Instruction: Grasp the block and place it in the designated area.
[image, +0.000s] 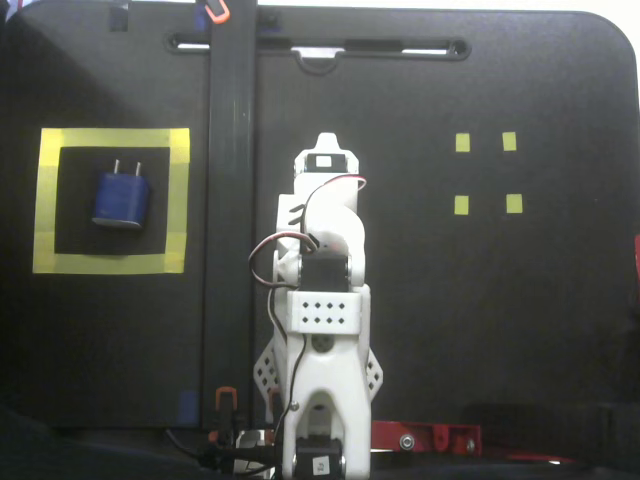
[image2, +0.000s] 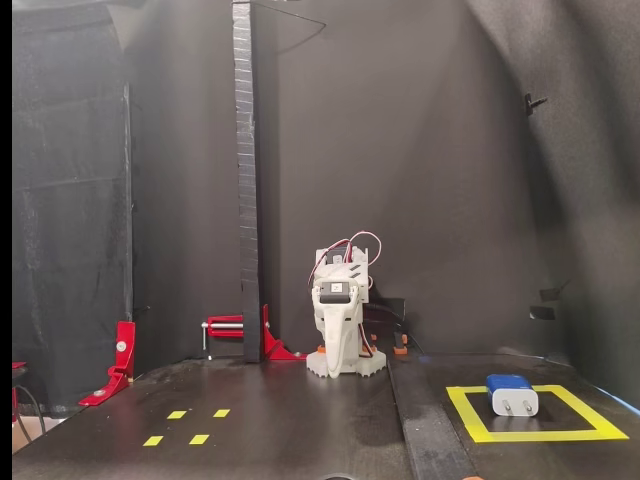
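block (image: 121, 199) lies inside designated area (image: 110, 263), left-centre of a fixed view, lower right in other (image2: 511, 396). placement looks done. gripper (image: 324, 152) folded at centre, well apart, empty; jaw state unclear.

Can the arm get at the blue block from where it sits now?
Probably yes. The block lies alone inside the yellow tape frame, nothing on it. The arm sits folded at its base; only the flat black strip lies between them. True reach can't be judged.
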